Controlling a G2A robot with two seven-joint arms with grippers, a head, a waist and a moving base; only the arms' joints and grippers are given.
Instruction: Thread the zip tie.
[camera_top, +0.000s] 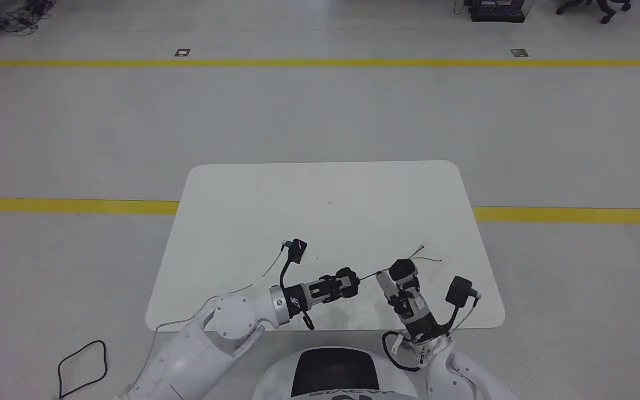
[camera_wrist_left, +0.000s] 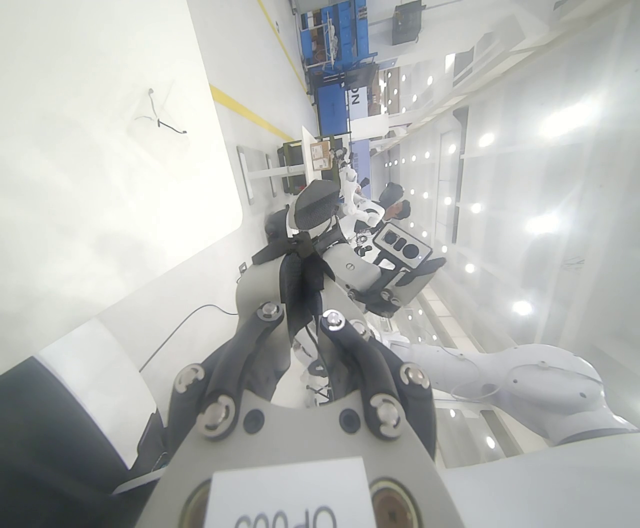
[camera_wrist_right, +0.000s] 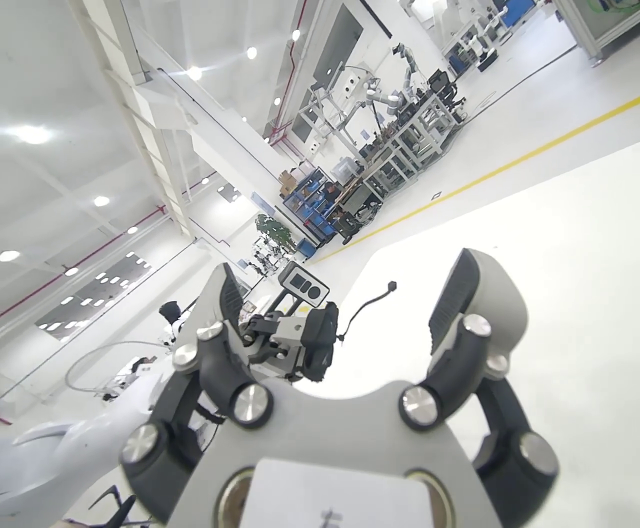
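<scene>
My left gripper (camera_top: 352, 280) hovers over the near middle of the white table (camera_top: 330, 200), shut on a thin black zip tie (camera_top: 372, 274). The tie sticks out toward my right gripper (camera_top: 398, 275), which stands open close beside it. In the right wrist view the open right gripper (camera_wrist_right: 347, 272) faces the left one, and the held zip tie (camera_wrist_right: 370, 301) curves up from it to a small square head. The left gripper (camera_wrist_left: 300, 250) has its pads pressed together in its own view; the strap between them is hard to make out.
A second thin zip tie (camera_top: 430, 256) lies loose on the table just beyond the right gripper, and the left wrist view has that loose tie (camera_wrist_left: 159, 120) too. The table's near edge runs just below both grippers. Yellow floor lines cross behind.
</scene>
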